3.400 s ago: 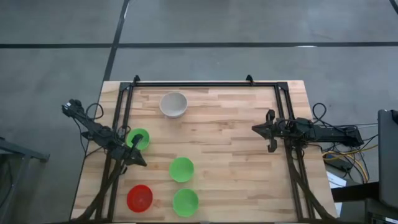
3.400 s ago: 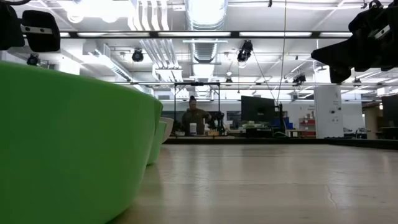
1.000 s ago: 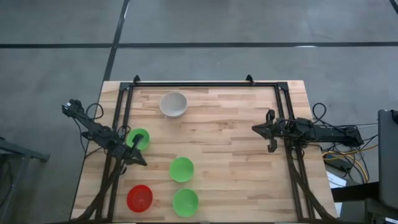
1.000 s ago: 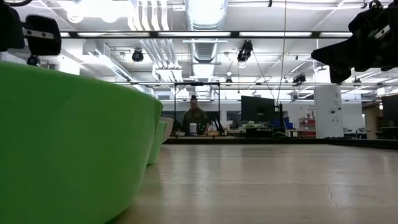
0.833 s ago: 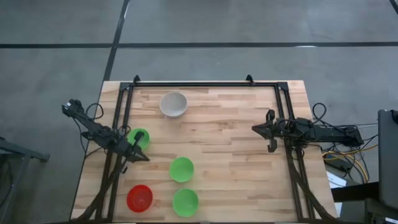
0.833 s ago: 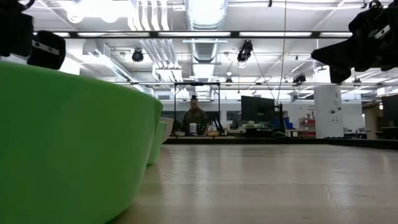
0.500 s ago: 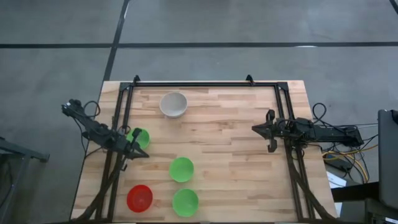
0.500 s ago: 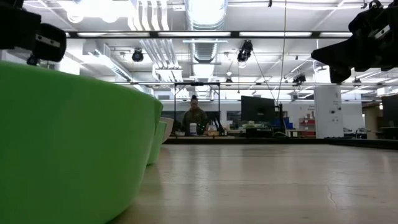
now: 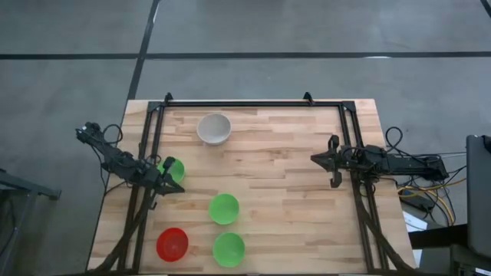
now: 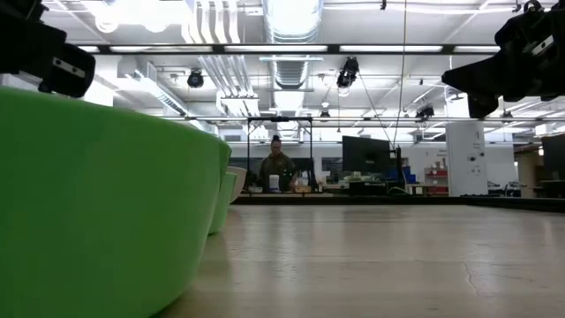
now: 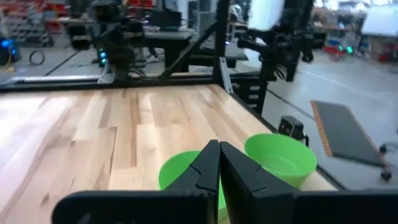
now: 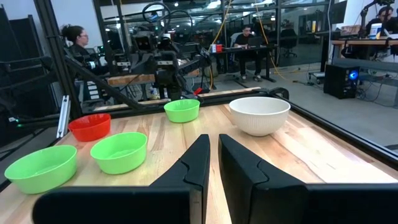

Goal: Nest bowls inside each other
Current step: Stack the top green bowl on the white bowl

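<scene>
Five bowls rest upright on the wooden table: a white-grey bowl (image 9: 214, 128) at the far middle, a green bowl (image 9: 176, 166) at the left, a green bowl (image 9: 224, 208) in the middle, a green bowl (image 9: 229, 249) and a red bowl (image 9: 172, 244) near the front edge. My left gripper (image 9: 170, 185) hovers shut over the left green bowl's near rim and touches nothing; its joined fingers (image 11: 219, 163) point across the table. My right gripper (image 9: 314, 158) waits at the right, level, its fingers (image 12: 203, 155) a narrow slit apart with nothing between them.
A black metal frame (image 9: 238, 103) runs along the table's far edge and down both sides. In the low view the nearest green bowl (image 10: 97, 203) fills the left. Bare wood (image 9: 284, 215) lies between the bowls and the right arm. People sit at desks in the room behind.
My left gripper has rolled about its own axis and sunk a little over the left green bowl, staying shut. No bowl has moved.
</scene>
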Motion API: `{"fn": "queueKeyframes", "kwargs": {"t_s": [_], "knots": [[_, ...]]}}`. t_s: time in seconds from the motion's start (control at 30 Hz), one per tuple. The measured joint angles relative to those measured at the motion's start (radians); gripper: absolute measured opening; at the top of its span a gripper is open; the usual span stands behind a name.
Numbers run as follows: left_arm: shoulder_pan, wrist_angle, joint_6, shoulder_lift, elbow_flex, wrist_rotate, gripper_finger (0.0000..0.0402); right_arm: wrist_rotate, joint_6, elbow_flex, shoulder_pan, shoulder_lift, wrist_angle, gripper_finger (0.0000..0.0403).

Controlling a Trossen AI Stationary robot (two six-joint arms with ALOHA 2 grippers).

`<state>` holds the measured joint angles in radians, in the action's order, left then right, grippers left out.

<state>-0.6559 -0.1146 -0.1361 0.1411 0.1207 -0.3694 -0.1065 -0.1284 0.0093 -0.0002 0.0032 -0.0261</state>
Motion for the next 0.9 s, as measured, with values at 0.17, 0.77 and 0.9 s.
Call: {"fn": "queueKeyframes", "kwargs": {"t_s": [0.17,0.77,0.9], "knots": [[0.000,-0.021,-0.038,0.000,0.019,-0.005,0.0014,0.000,0.000,0.000,0.000,0.000,0.000,0.0034],[0.000,-0.220,-0.077,0.004,0.248,-0.012,0.0014,0.000,-0.001,0.000,0.000,0.000,0.000,0.0034],[0.000,-0.383,-0.077,0.033,0.362,-0.024,0.0014,0.000,-0.001,0.000,0.000,0.000,0.000,0.0034]]}}
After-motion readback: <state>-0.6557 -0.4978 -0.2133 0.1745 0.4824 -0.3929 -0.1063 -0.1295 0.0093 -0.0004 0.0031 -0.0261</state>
